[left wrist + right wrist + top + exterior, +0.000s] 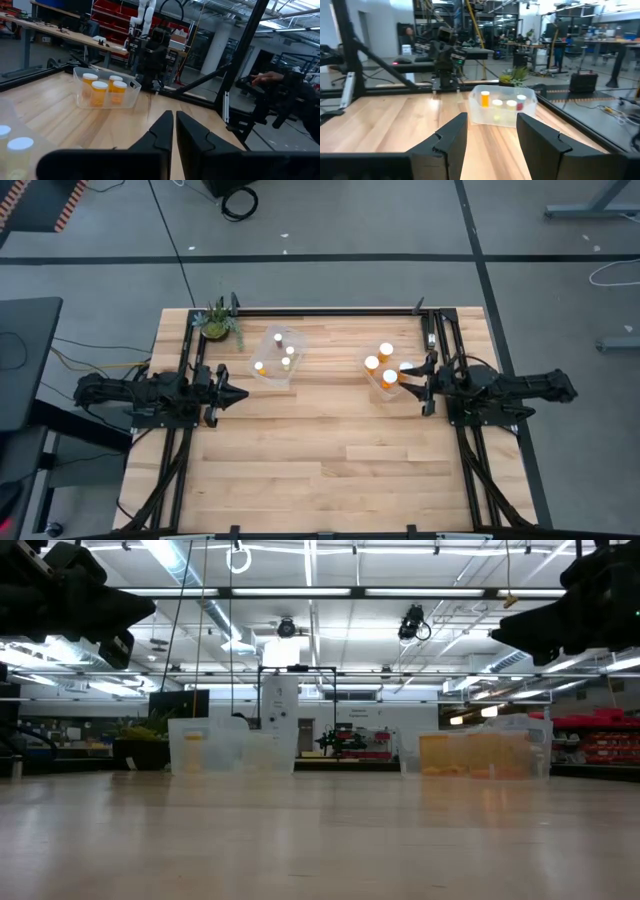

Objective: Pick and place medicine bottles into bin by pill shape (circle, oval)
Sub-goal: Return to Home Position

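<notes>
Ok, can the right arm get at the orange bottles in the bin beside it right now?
Probably yes. The right hand is open and raised just beside the bin, which has no lid, and nothing lies between it and the orange bottles.

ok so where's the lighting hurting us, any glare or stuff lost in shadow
Low view: ceiling strip lights backlight the left arm and right arm into black silhouettes, and the table carries a pale sheen. High view: even light, though the white caps in the left bin glow as bright spots.
</notes>
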Tool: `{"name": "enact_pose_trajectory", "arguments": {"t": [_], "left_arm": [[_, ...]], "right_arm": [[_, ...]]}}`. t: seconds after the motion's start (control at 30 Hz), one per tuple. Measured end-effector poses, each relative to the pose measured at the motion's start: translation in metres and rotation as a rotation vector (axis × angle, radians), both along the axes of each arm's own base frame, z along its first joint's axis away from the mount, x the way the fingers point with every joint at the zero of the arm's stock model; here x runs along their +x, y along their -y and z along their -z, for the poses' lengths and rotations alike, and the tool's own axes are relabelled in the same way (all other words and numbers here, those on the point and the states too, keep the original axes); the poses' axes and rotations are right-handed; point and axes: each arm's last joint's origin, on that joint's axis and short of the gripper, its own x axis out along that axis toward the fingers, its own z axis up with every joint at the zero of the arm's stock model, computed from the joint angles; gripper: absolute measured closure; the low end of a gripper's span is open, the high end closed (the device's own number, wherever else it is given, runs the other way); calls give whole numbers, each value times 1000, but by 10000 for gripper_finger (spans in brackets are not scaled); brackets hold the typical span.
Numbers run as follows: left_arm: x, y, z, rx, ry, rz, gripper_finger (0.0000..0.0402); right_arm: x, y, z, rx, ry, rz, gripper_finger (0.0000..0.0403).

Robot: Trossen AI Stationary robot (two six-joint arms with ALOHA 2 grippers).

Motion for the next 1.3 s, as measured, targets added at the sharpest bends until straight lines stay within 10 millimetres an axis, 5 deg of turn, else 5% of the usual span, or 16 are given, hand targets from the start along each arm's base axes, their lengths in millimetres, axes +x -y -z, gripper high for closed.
{"name": "enact_pose_trajectory", "arguments": {"t": [1.3], "left_arm": [[1, 0, 4, 5, -43, 3, 370]], "right_arm": [[14, 1, 21, -15, -253, 17, 225]]}}
